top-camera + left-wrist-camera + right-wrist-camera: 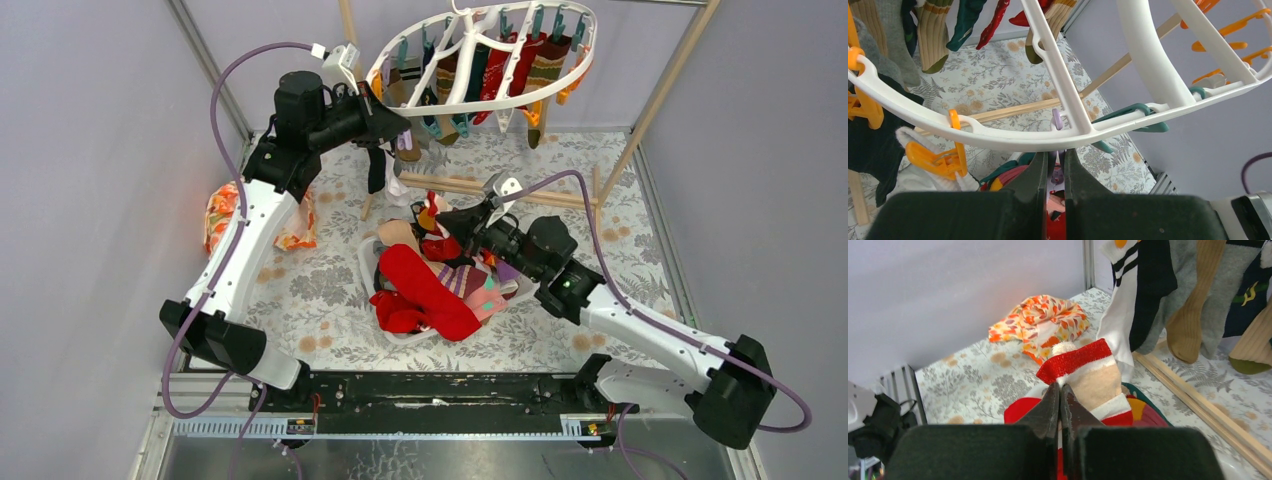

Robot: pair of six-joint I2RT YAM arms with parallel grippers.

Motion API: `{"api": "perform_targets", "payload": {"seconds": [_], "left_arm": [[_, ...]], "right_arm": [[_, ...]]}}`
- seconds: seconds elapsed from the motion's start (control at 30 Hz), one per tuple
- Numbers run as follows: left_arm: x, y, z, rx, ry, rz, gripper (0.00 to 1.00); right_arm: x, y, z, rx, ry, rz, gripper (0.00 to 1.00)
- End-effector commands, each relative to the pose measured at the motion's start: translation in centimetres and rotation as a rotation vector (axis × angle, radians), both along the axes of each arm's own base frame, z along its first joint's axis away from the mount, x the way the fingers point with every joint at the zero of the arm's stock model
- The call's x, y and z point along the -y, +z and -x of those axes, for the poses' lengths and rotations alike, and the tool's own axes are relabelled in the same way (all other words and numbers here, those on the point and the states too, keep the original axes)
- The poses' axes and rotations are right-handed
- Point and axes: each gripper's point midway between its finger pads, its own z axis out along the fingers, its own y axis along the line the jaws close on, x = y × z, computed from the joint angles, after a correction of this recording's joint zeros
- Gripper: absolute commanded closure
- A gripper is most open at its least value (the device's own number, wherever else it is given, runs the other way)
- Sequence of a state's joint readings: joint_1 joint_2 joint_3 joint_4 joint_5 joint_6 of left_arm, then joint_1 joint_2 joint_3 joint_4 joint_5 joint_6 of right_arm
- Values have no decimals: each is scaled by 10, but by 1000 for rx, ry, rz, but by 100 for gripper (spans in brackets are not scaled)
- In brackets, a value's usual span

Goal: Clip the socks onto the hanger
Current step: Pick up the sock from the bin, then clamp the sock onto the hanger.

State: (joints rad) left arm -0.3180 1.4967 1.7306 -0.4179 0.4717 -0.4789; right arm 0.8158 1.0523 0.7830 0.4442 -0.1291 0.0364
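Low in the middle, your right fingers [1058, 392] pinch the red-and-white sock [1093, 380] tight; lift slowly. Left fingers [398, 128] nearly closed, hold unclear.

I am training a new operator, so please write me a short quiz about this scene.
1. What hangs from the hanger?
2. True or false: the right end effector is open.
3. The orange cloth lies: A, on the hanger; B, on the table; C, in the right end effector.
Key: 1, socks. 2, false: it is shut on a sock. 3, B.
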Motion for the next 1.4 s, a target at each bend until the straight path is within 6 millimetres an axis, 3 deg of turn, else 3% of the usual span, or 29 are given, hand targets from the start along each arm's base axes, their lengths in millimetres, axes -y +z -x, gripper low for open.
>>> {"api": "perform_targets", "payload": {"seconds": [0.0,0.2,0.67,0.97,1.37], "left_arm": [[4,5,9,13,-48,29,100],[6,3,5,1,-45,33,100],[8,1,-1,-5,-35,33,100],[10,0,-2,-5,-35,30,100],[9,1,-3,-5,-32,33,100]], "right_arm": [[-1,48,-14,36,-51,-267,100],[-2,65,-36,54,-124,-413,100],[-11,76,-73,8,-236,-521,100],[-30,83,-80,13,-217,-526,100],[-41,86,-83,14,-196,-513,100]]}}
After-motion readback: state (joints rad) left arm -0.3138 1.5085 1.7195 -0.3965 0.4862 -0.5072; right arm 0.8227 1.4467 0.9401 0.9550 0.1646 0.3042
